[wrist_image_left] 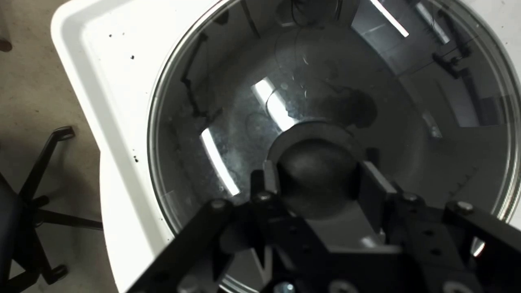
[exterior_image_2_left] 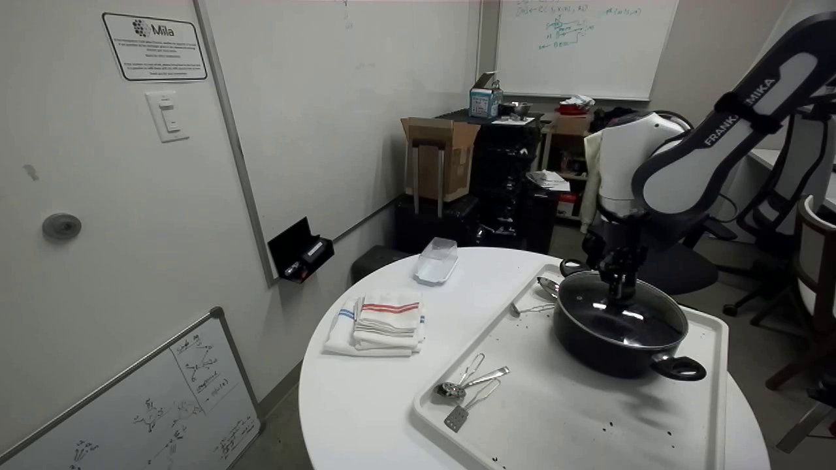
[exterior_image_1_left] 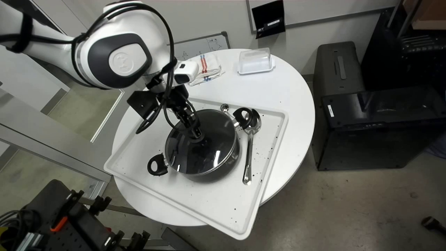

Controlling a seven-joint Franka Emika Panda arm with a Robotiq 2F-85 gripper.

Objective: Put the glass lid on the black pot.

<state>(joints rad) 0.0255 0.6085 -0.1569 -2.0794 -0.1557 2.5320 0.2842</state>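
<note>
The glass lid (exterior_image_1_left: 219,129) lies on the black pot (exterior_image_1_left: 217,174) and covers its opening; its rim looks level with the pot's rim. In an exterior view, the lid (exterior_image_2_left: 588,303) also rests on the pot (exterior_image_2_left: 591,349), with both black side handles sticking out. My gripper (exterior_image_1_left: 198,136) comes down from above to the middle of the lid. In the wrist view, the gripper's (wrist_image_left: 319,175) two pads stand on either side of the round dark knob and appear to touch it. The pot's inside is dark behind the glass lid (wrist_image_left: 228,106).
The pot stands on a white tray (exterior_image_1_left: 264,195) on a round white table (exterior_image_1_left: 296,104). A shiny metal ladle (exterior_image_1_left: 248,157) lies beside the pot. Several small utensils (exterior_image_2_left: 467,391) lie at a tray corner. Folded towels (exterior_image_2_left: 388,323) and a clear-lidded white dish (exterior_image_2_left: 436,261) stand beyond the tray.
</note>
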